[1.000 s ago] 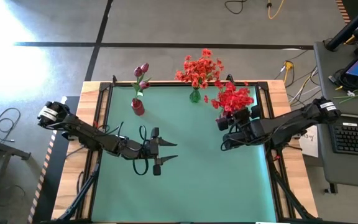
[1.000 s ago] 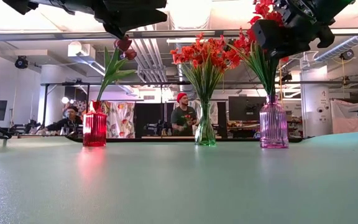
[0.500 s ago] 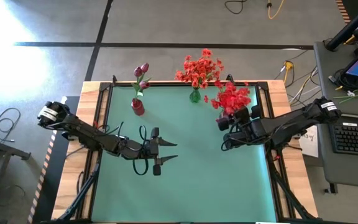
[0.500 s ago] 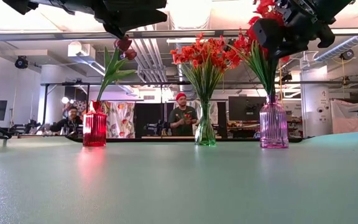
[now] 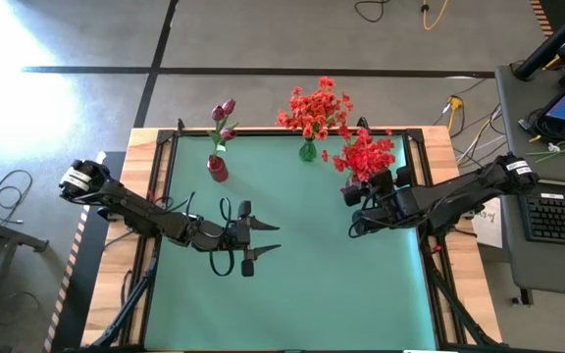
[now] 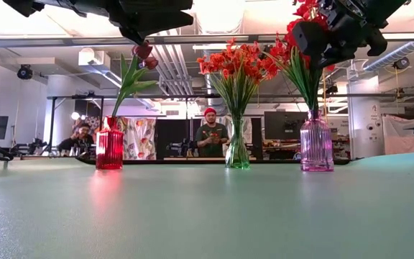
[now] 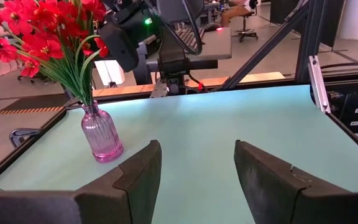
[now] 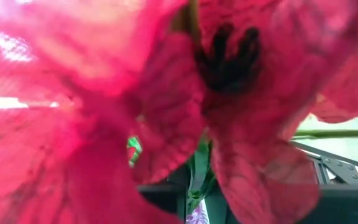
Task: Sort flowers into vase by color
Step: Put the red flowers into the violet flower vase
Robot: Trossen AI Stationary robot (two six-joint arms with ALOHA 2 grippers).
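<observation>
While three vases stand in a row along the far edge of the green table mat (image 5: 292, 284), each holds its own colour of artificial flowers: a short red ribbed glass vase (image 6: 109, 149) carries the dark magenta tulip-like buds (image 5: 224, 120) on a leafy green stalk, a slim green glass vase (image 6: 237, 152) carries the orange-red small-blossom spray (image 6: 234, 63), and a ribbed pink glass vase (image 7: 102, 135) carries the bright red flower cluster (image 5: 366, 155). Two dark arms work above the mat. The left gripper (image 5: 250, 245) hovers over the middle of the mat, well apart from every vase, its fingers (image 7: 132, 180) partly open with nothing between them. The right gripper (image 5: 353, 194) hangs just beside the bright red cluster, at blossom height above the pink vase in the low view; red petals fill its wrist camera, and its fingers are closed, though I cannot tell whether they hold a stem. The mat lies inside a black frame on a pale wooden tabletop (image 5: 140, 176). Beyond the table is a workshop with ceiling ducts and monitors, where a person in a red cap (image 6: 210, 134) stands and a second person (image 6: 83, 137) sits at the left.
</observation>
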